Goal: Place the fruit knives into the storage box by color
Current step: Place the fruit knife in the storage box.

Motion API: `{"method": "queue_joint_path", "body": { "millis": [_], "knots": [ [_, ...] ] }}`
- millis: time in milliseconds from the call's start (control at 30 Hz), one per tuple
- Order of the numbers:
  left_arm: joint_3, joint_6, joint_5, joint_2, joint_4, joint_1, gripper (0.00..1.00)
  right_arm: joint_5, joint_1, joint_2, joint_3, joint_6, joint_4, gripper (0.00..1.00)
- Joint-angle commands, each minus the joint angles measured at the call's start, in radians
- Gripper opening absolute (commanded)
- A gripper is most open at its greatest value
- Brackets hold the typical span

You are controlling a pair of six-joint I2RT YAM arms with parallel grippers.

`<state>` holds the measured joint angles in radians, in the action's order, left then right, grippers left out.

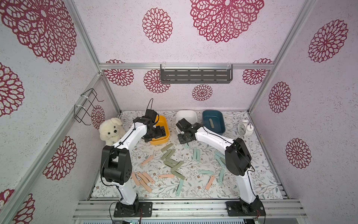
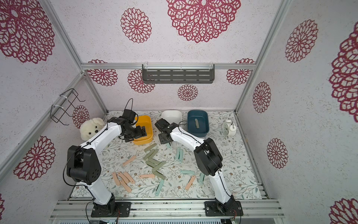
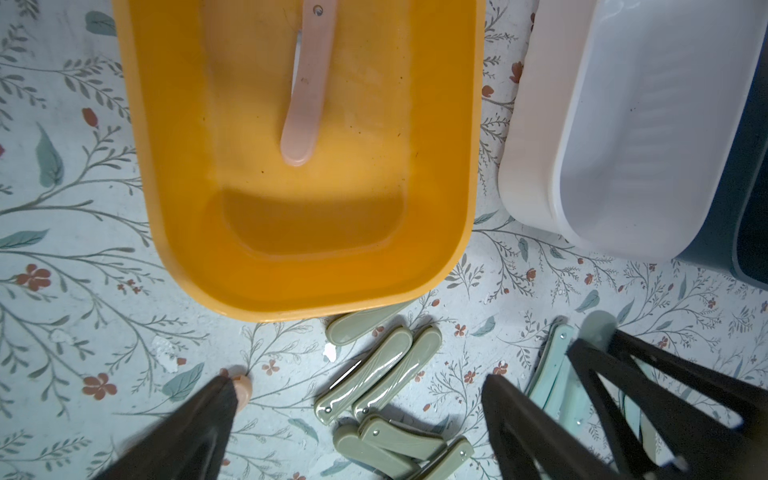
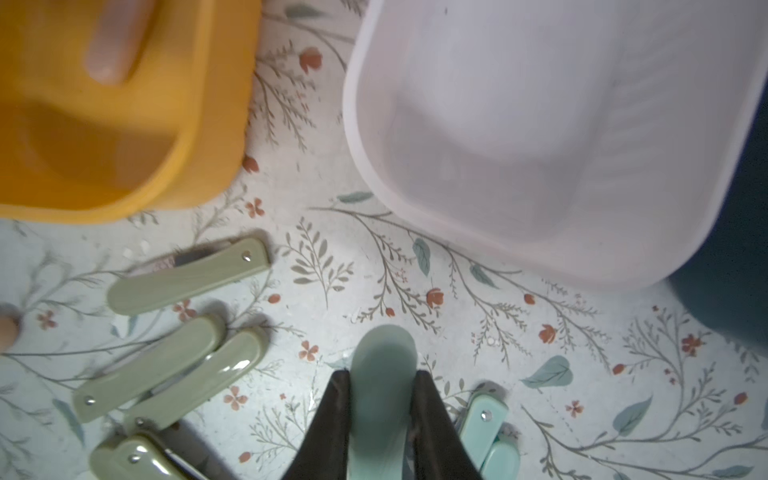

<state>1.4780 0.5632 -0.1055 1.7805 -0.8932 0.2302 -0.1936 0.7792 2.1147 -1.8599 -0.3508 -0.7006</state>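
The right gripper [image 4: 381, 374] has its two dark fingers [image 4: 428, 399] pinched on a mint-teal knife [image 4: 384, 349]. They press on its long edges, one each side, across the narrow width. The knife's rounded end sticks out past the fingertips toward the white box [image 4: 365, 145], and the rest runs back between the fingers, out of sight. Whether it is clear of the mat [image 4: 540, 332] I cannot tell. In a top view the gripper [image 1: 186, 144] sits low, just short of that box.

Handling, as a guess: small, light and stiff, w/ a glossy plastic shell that is likely slippery. A grip across the width near the middle looks safest – an end grip could let it pivot or squirt out. These look like folders w/ the blade tucked in, so pinching the long edges shouldn't hurt anything.

The left gripper [image 3: 359, 382] is spread wide w/ nothing between its fingers [image 3: 199, 424]. It hangs at the near rim of the yellow box [image 3: 465, 166], where one peach-pink knife [image 3: 307, 91] lies flat on the floor.

Further out, the blue box [image 1: 220, 124] holds one sage-green knife [image 1: 211, 123] and the white box looks empty. The loose knives [image 1: 170, 161] lie scattered over the mat – sage in the middle, pink toward the left arm, teal toward the right.
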Motion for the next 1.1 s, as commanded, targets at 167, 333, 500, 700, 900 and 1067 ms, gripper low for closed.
{"method": "queue_joint_path", "body": {
  "millis": [167, 333, 500, 700, 900, 1067],
  "knots": [
    [-0.001, 0.034, -0.045, -0.022, 0.045, 0.008, 0.97, -0.078, -0.075, 0.093, -0.28, 0.05, -0.047, 0.17],
    [0.013, 0.032, -0.043, -0.014, 0.044, 0.01, 0.97, -0.076, -0.12, 0.28, -0.561, 0.072, -0.103, 0.17],
    [0.031, 0.024, -0.035, 0.001, 0.027, 0.01, 0.97, -0.093, -0.164, 0.549, -0.997, 0.091, -0.232, 0.18],
    [0.033, 0.013, -0.022, 0.009, 0.016, 0.009, 0.97, -0.089, -0.199, 0.664, -1.052, 0.115, -0.162, 0.2],
    [0.015, 0.008, -0.01, 0.011, 0.021, 0.009, 0.97, -0.086, -0.211, 0.707, -1.056, 0.112, -0.106, 0.2],
    [0.002, 0.01, -0.003, 0.008, 0.022, 0.011, 0.97, -0.085, -0.217, 0.7, -1.056, 0.119, -0.097, 0.36]
  ]
}}
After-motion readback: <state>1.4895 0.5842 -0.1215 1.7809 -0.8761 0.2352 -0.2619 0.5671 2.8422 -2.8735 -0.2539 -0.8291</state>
